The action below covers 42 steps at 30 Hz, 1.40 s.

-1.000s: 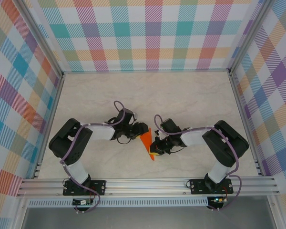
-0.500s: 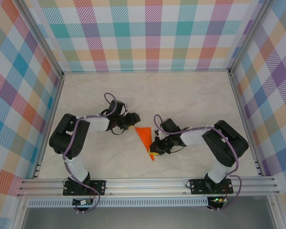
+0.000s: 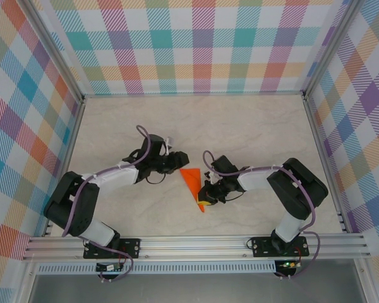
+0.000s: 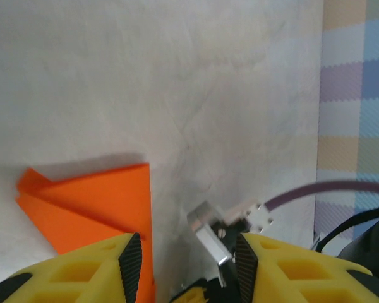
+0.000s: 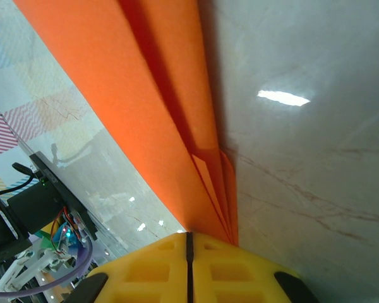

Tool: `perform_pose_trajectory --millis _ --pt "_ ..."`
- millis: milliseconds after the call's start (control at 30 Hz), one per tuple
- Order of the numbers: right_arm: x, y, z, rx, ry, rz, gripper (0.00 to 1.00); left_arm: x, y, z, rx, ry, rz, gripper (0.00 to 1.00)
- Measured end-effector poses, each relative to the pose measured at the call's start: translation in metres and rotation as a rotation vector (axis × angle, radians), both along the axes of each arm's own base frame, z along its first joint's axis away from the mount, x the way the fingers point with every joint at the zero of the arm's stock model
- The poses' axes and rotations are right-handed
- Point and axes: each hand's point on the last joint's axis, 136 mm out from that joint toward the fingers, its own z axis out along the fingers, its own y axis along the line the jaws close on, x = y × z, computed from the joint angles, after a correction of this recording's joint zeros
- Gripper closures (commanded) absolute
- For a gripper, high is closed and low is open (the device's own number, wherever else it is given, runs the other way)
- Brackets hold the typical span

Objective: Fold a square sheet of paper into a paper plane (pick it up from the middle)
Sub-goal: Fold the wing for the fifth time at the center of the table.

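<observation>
On the table (image 3: 252,126), right gripper (image 3: 206,196) pinched tight on paper plane (image 3: 192,182), left gripper (image 3: 179,163) half-parted beside its wide end, empty

**Bright, even light overhead; wrist views soft up close**

From overhead you get bright, diffuse light and a sharp picture. The arms throw only faint, soft-edged shadows on the table (image 3: 240,126), and the plaid walls (image 3: 202,44) are crisp right into the corners. In your left wrist view the paper plane (image 4: 95,202) casts a soft grey shadow along its upper edge, and the left gripper's fingers (image 4: 82,274) at the bottom are out of focus. In your right wrist view you have a white glare spot right of centre near the top. There is a dark shadow down the paper's right edge and glossy reflections at lower left. The right gripper's fingers (image 5: 145,271) are blurred at the bottom.
</observation>
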Motion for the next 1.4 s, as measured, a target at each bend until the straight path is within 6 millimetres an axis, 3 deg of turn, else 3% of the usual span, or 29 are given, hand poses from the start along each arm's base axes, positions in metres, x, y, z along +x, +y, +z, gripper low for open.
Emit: perform_pose_trajectory --millis 167,333,600,800,933,1167,1400 --pt "0.000 0.000 0.001 -0.002 -0.006 -0.002 0.90 -0.021 -0.021 -0.033 0.020 0.075 -0.066 0.56" --pt "0.001 0.000 0.001 -0.005 -0.021 -0.010 0.89 -0.025 -0.021 -0.068 0.069 0.149 -0.058 0.59" --pt "0.009 0.003 0.009 0.008 -0.081 -0.056 0.87 -0.020 -0.020 -0.071 0.069 0.166 -0.020 0.61" --pt "0.028 0.019 0.023 0.045 -0.135 -0.079 0.86 -0.020 -0.020 -0.071 0.067 0.175 -0.009 0.61" --pt "0.040 0.030 0.013 0.057 -0.133 -0.093 0.86 -0.020 -0.020 -0.071 0.067 0.176 -0.008 0.61" --pt "0.033 0.027 0.006 0.070 -0.134 -0.092 0.86 -0.018 -0.019 -0.072 0.067 0.190 0.016 0.62" --pt "-0.009 0.007 0.005 0.057 -0.118 -0.034 0.84 -0.017 -0.019 -0.073 0.062 0.207 0.034 0.62"
